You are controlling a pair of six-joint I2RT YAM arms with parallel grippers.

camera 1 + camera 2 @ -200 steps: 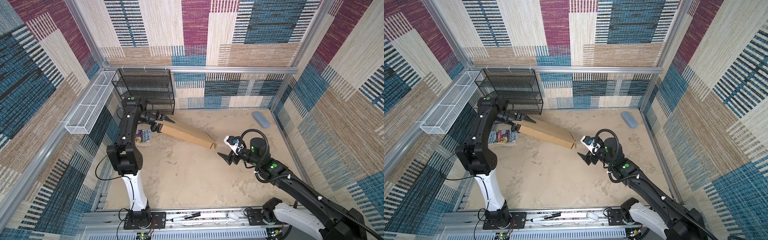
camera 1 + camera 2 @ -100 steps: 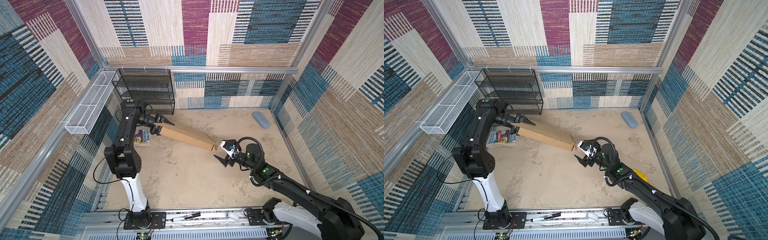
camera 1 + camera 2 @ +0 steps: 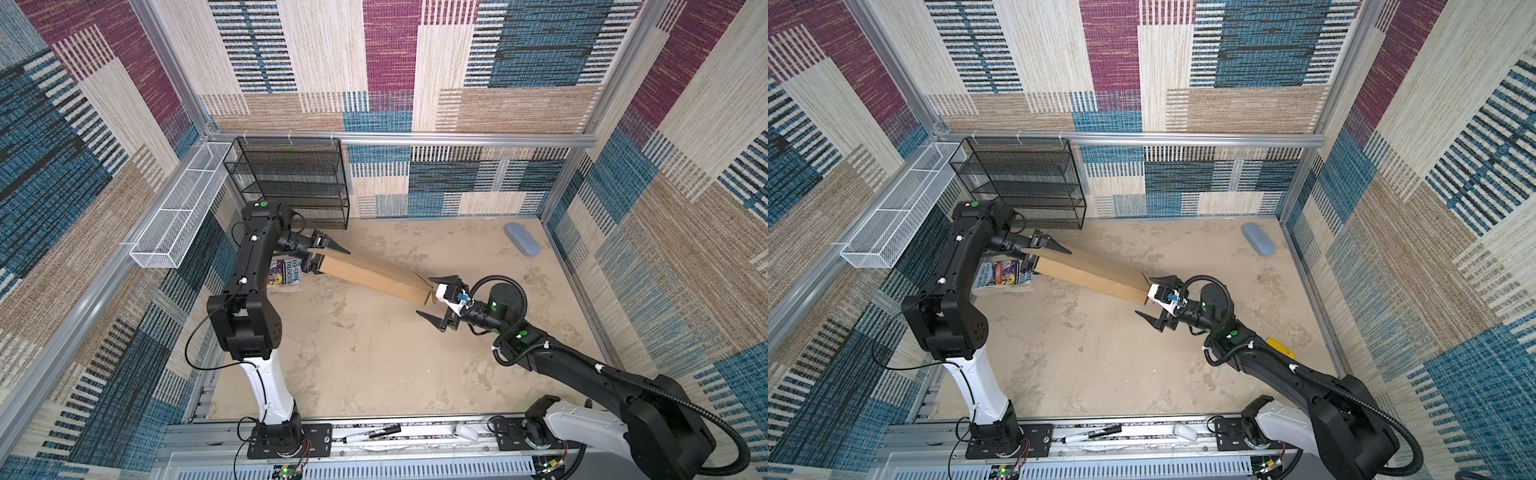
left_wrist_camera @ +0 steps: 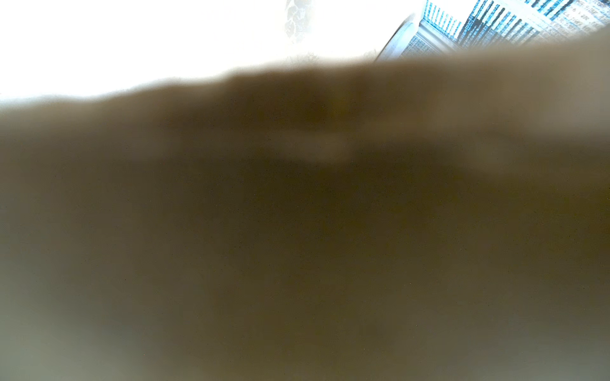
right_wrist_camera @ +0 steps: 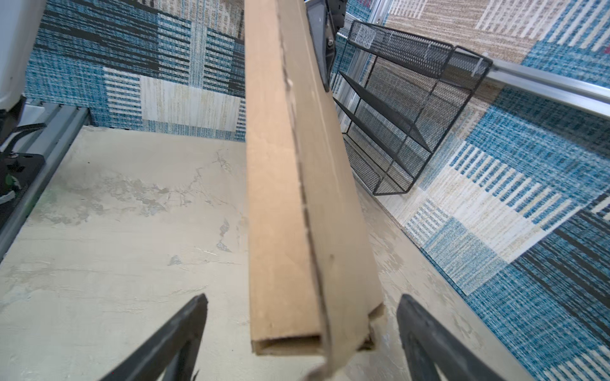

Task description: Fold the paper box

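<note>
Paper box: the paper box (image 3: 374, 278) is folded into a long, flat brown sleeve. It hangs clear of the table (image 3: 374, 365) and runs slantwise between the 2 arms in both top views.
Left gripper: the left gripper (image 3: 328, 259) has its fingers clamped on the far end of the box, 1 above and 1 below.
Right gripper: the right gripper (image 3: 424, 297) is spread wide at the near end of the box and grips nothing.
Right wrist view: the box (image 5: 280, 198) sits between the 2 fingers (image 5: 185, 333) with a gap on each side. Only here do its hollow end and the perforated line along its length show.
Left wrist view: blurred brown cardboard (image 4: 297, 231) fills nearly all of it, so the fingers cannot be seen here.
Book: a colourful book (image 3: 1000, 274) lies flat under the left arm. Its cover shows more fully in this top view.
Yellow item: a yellow item (image 3: 1281, 348) shows beside the right arm in 1 top view only. What it is cannot be told.
Back of cell: a black mesh shelf (image 3: 299, 183) stands against the wall, and a blue case (image 3: 523, 239) lies in the far right corner.
</note>
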